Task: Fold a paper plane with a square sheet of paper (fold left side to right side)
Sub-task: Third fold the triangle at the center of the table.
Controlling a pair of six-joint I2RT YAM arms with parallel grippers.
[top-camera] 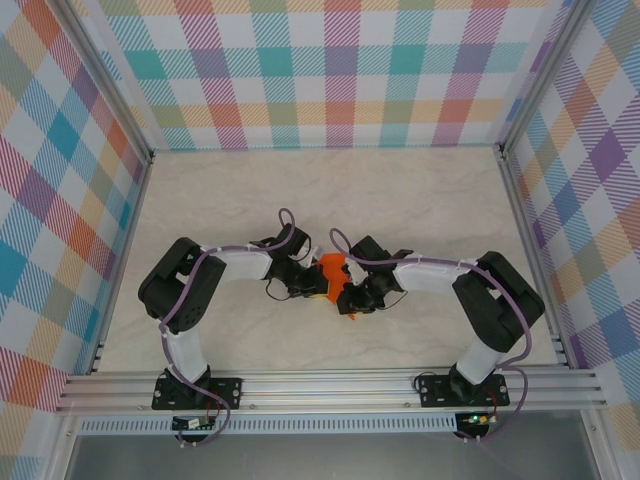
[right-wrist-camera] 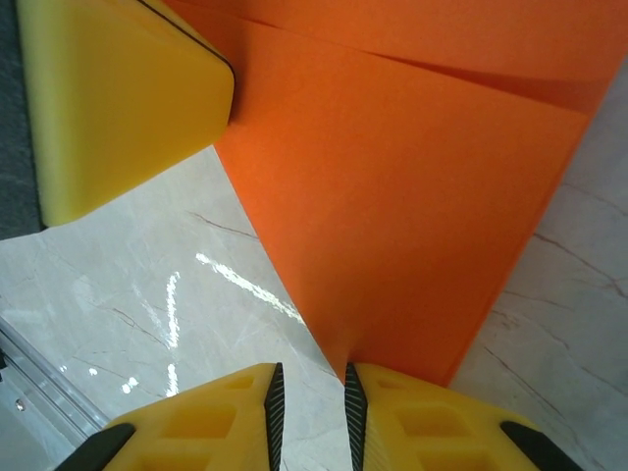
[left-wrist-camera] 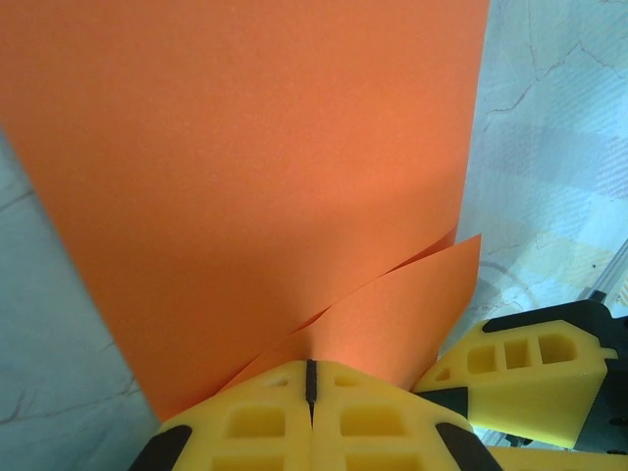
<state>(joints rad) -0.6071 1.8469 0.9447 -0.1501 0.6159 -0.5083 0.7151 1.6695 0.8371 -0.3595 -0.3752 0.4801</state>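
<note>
Yellow fingers of the left gripper (left-wrist-camera: 310, 381) are pressed together on the square sheet of paper (left-wrist-camera: 255, 167), between both arms. Fingers of the right gripper (right-wrist-camera: 312, 388) are seen narrowly apart, the sheet's corner possibly at their gap.

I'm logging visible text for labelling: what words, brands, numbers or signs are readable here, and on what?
No text can be read anywhere.
Orange paper: plain, unmarked.
Yellow pincer fingers: no lettering.
Small boards below the front rail: too small to read any marking.
</note>
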